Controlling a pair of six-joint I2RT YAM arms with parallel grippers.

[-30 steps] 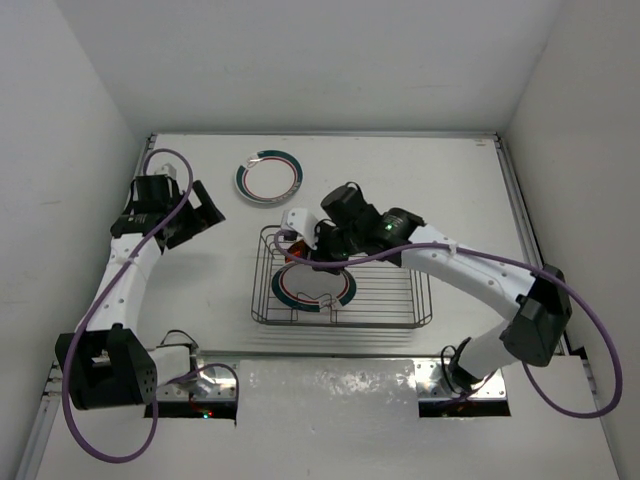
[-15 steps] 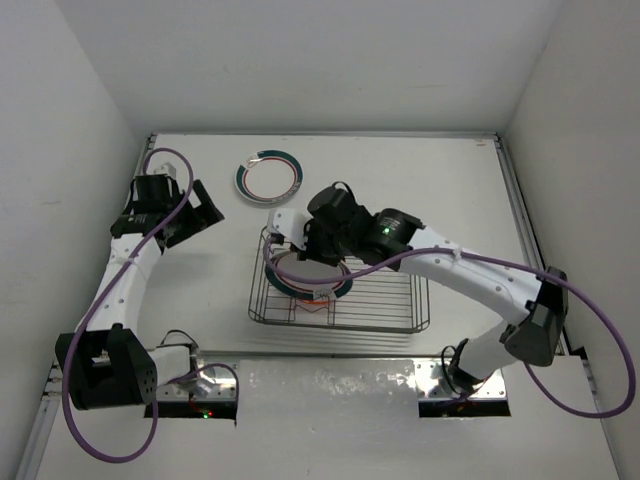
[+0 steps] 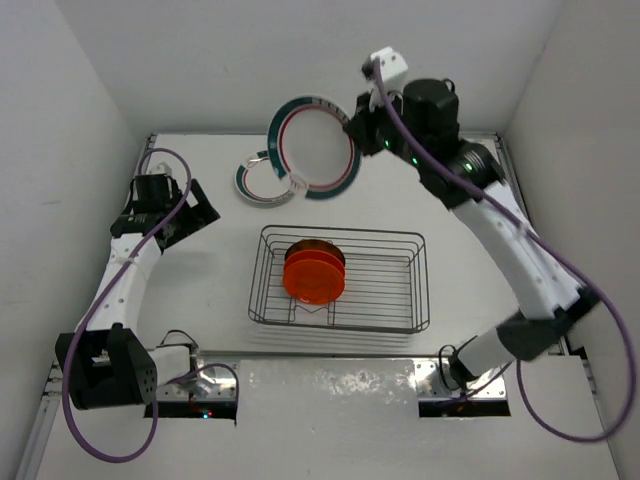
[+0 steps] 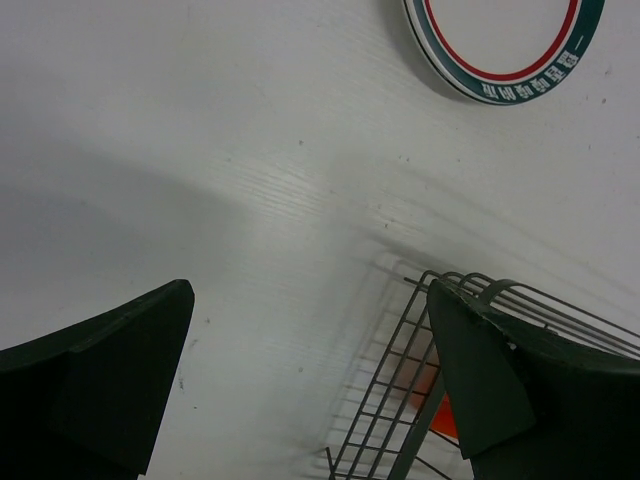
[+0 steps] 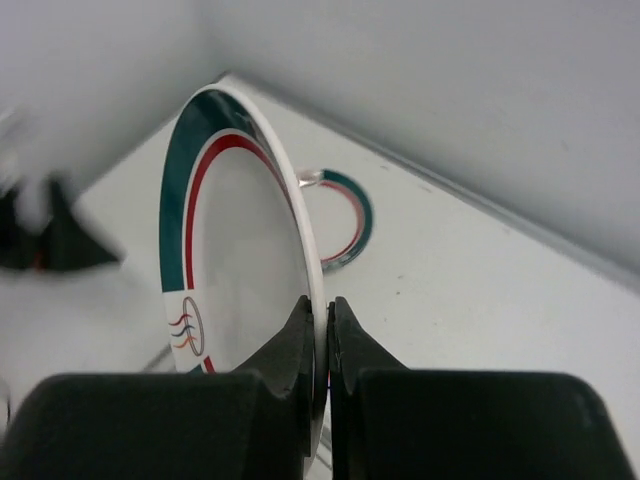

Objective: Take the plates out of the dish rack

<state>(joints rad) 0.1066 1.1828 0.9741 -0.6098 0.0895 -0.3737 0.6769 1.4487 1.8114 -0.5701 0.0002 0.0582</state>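
My right gripper (image 3: 353, 131) (image 5: 321, 303) is shut on the rim of a white plate with a teal and red ring (image 3: 312, 148) (image 5: 230, 260) and holds it high above the far part of the table. A second teal-ringed plate (image 3: 262, 183) (image 4: 505, 45) (image 5: 345, 215) lies flat on the table behind the dish rack (image 3: 400, 300) (image 4: 400, 400). Orange plates (image 3: 314, 272) (image 4: 440, 415) stand in the rack's dividers. My left gripper (image 3: 197, 215) (image 4: 305, 370) is open and empty over bare table, left of the rack.
White walls enclose the table on the left, back and right. A metal rail (image 3: 520, 220) runs along the table's right edge. A purple cable (image 3: 560, 290) loops off the right arm.
My right gripper has lifted the teal-ringed plate out of the rack and carried it up and toward the back, uncovering the orange plates. The left arm has not moved.
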